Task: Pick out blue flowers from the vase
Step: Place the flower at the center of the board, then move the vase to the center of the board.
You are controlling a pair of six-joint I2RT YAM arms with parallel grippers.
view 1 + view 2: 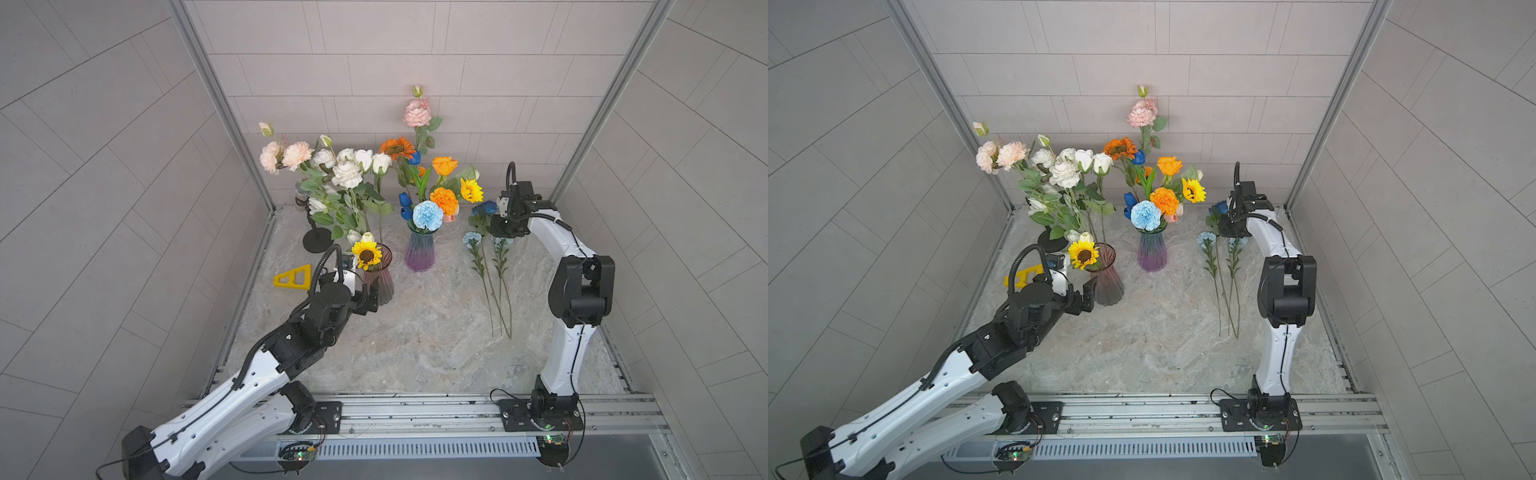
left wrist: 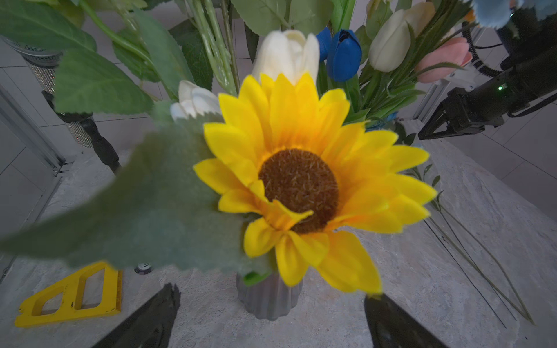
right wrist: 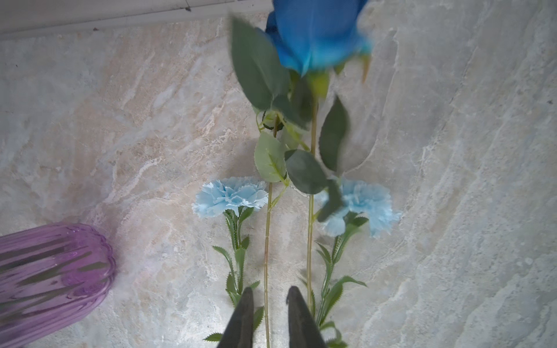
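Table (image 1: 415,340) carries the purple vase (image 1: 420,251) at centre, one pale-blue carnation (image 1: 427,215) and blue tulip buds (image 1: 405,200) inside. At 3 o'clock lie picked blue flowers (image 3: 232,194). Right claw (image 3: 268,316), jaws slightly parted, releases a blue rose (image 3: 316,33): retract straight upward. Left claw (image 2: 271,316) stands wide open, empty.

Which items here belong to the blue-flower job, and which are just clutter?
Job:
- purple vase
- pale-blue carnation in it
- blue tulip buds
- blue flowers on table

Clutter:
- yellow frame
- sunflower vase
- white blooms
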